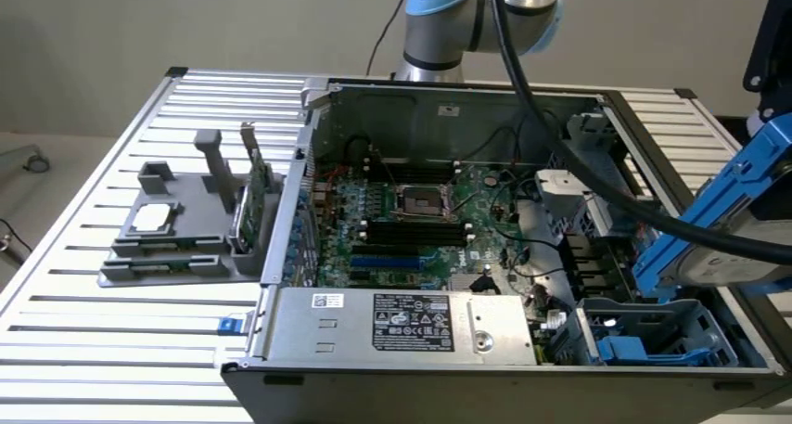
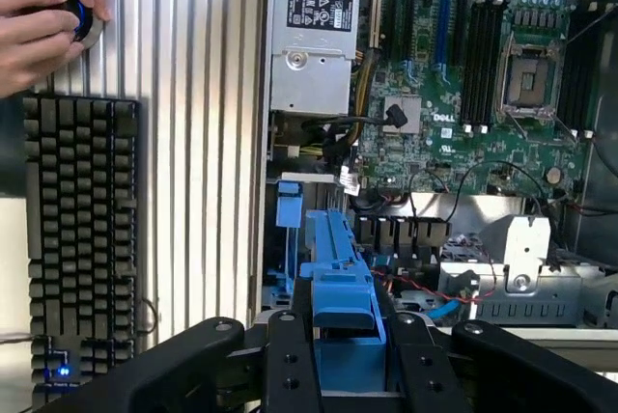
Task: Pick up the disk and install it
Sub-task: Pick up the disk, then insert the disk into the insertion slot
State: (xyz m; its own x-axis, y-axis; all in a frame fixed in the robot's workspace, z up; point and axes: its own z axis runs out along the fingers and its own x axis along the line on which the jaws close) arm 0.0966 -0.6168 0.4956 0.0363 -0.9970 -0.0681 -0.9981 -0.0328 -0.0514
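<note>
Gripper (image 2: 343, 324) partly closed, clamping the disk (image 1: 730, 264) by its blue carrier above the drive bay (image 1: 656, 336); recommend keeping it square to the bay.

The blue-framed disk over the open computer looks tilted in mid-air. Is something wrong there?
Nothing looks broken. The disk hangs tilted over the open case at the exterior view's right because the gripper is clamped on its blue carrier. It is not yet seated in the case.

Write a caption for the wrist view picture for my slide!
Pincer gripping the blue-framed disk, edge-on, over the open computer case.
</note>
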